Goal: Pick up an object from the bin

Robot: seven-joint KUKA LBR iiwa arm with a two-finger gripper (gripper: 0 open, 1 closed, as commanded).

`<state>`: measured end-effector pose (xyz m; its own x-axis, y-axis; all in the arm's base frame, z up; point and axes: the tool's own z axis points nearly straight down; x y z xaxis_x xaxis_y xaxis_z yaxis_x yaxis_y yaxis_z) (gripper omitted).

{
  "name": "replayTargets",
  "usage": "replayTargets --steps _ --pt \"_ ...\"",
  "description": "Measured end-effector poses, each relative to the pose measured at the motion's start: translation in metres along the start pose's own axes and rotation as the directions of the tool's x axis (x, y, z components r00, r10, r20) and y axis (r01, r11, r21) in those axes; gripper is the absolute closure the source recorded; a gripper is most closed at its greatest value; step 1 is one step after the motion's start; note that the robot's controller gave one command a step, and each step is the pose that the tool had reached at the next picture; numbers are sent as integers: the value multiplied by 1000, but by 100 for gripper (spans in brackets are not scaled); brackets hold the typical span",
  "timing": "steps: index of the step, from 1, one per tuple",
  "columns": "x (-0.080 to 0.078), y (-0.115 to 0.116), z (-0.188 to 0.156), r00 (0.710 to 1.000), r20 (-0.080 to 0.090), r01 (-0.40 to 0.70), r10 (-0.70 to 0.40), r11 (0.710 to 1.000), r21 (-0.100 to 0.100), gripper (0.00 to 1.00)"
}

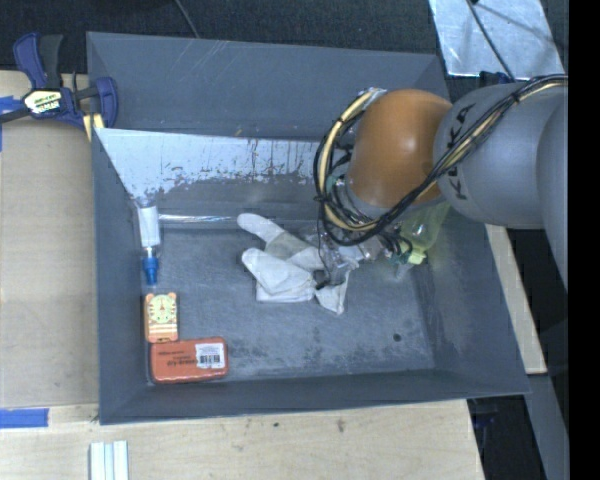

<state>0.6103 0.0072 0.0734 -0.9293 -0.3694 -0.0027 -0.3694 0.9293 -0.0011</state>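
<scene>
So the gripper (329, 271) is down in the middle of the bin (280, 88), touching the right-hand edge of a crumpled white cloth (272, 268). Honestly can't tell if it's clamped or released, the orange wrist cover (395, 148) and cables hide it. Over on the left there's a clear tube with a blue tip (148, 238), a small yellow box (161, 316) and an orange box with a barcode label (188, 359), all well apart from the gripper.
</scene>
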Motion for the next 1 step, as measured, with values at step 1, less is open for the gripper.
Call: replayTargets --steps 1 --pt "-8 26 -122 1000 0 31 -31 1000 -1 100"
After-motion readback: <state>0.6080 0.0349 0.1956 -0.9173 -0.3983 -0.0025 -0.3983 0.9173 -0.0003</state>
